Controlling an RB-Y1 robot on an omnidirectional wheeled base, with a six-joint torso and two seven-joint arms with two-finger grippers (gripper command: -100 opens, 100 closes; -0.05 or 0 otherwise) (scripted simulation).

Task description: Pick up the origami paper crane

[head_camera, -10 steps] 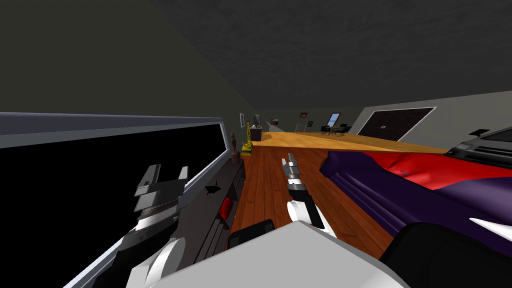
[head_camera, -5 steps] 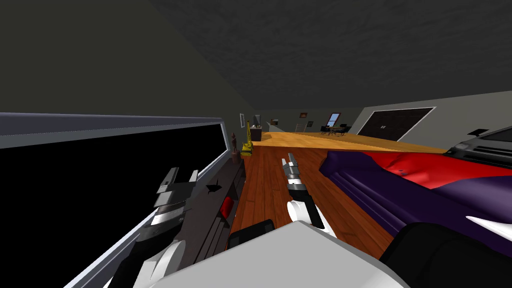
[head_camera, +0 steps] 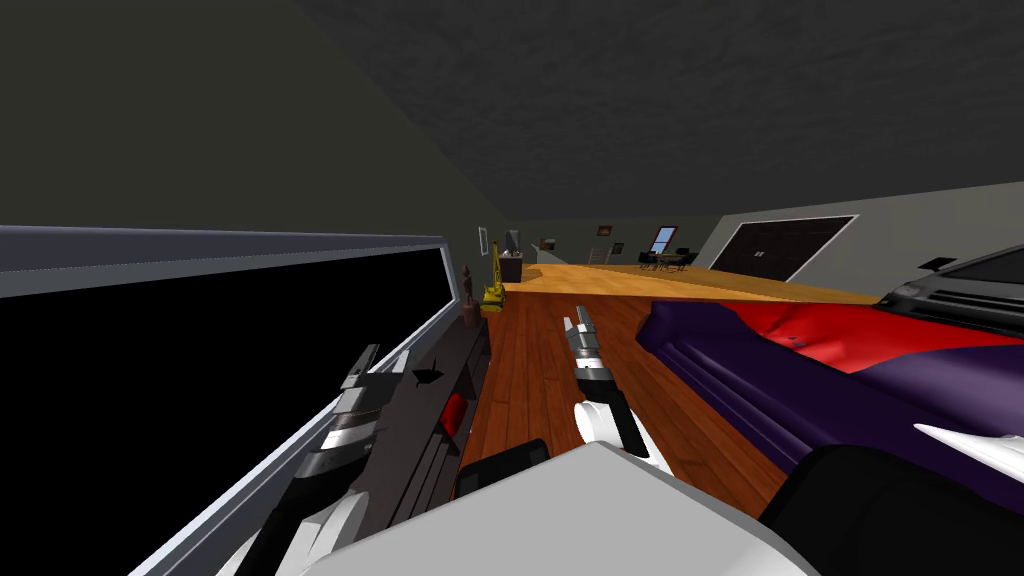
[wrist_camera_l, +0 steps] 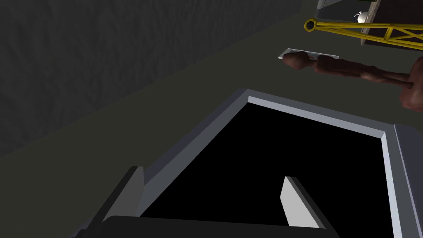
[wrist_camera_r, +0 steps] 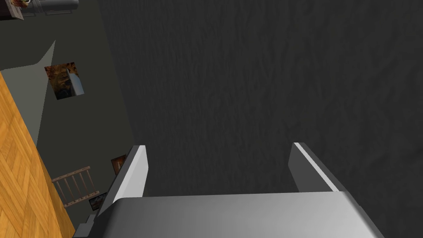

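Observation:
The paper crane point(head_camera: 428, 377) is a small dark folded shape on top of a long dark low cabinet point(head_camera: 400, 440) at my left. My left gripper point(head_camera: 383, 357) hangs just left of the crane, close to it but apart, fingers open and empty. In the left wrist view that gripper point(wrist_camera_l: 212, 175) stands open over a grey-framed black panel point(wrist_camera_l: 314, 115); the crane is hidden there. My right gripper point(head_camera: 575, 322) is held out over the wood floor, away from the cabinet. In its own wrist view the right gripper point(wrist_camera_r: 219, 146) is open and empty.
The grey-framed black panel point(head_camera: 420, 300) runs along behind the cabinet. A brown figurine point(head_camera: 467, 285) point(wrist_camera_l: 351, 68) and a yellow toy crane point(head_camera: 494, 280) stand further along. A red object point(head_camera: 453, 413) sits on a lower shelf. A purple and red sofa point(head_camera: 800, 350) lies to the right.
My left gripper has moved right and forward along the cabinet, ending beside the crane. The right arm has stayed put.

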